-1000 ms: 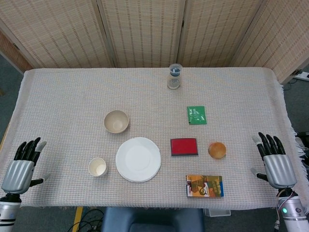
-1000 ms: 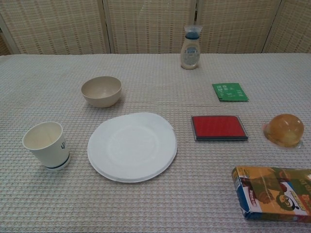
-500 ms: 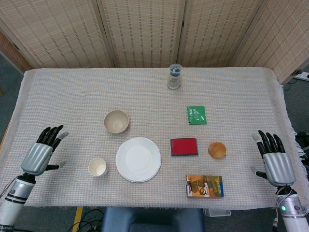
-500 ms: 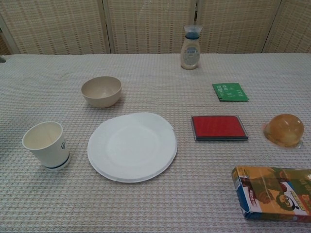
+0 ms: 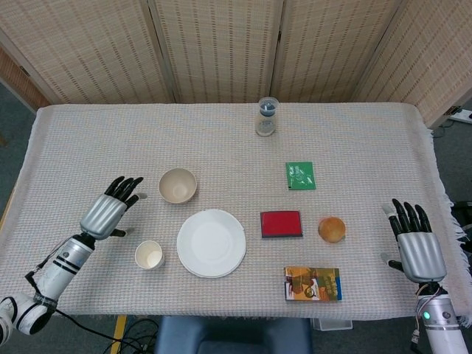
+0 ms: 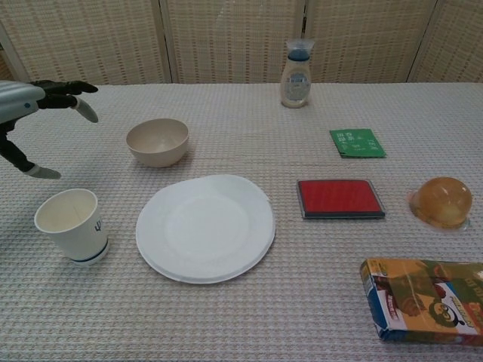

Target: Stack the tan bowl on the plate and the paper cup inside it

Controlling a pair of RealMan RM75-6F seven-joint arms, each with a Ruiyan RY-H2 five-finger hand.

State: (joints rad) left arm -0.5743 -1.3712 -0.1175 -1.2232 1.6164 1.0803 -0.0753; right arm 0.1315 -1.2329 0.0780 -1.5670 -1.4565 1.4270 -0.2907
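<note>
Seen from above: cloth-covered surface (image 5: 221, 140), largest in frame. White plate (image 5: 211, 243) near its front centre. Tan bowl (image 5: 178, 185) just beyond the plate, to the left, upright and apart from it. Paper cup (image 5: 149, 255) left of the plate, upright, near the front edge. Left hand (image 5: 110, 209) poised left of the bowl, fingers spread, holding nothing. Right hand (image 5: 417, 247) at the far right edge, fingers likewise spread, empty.
</note>
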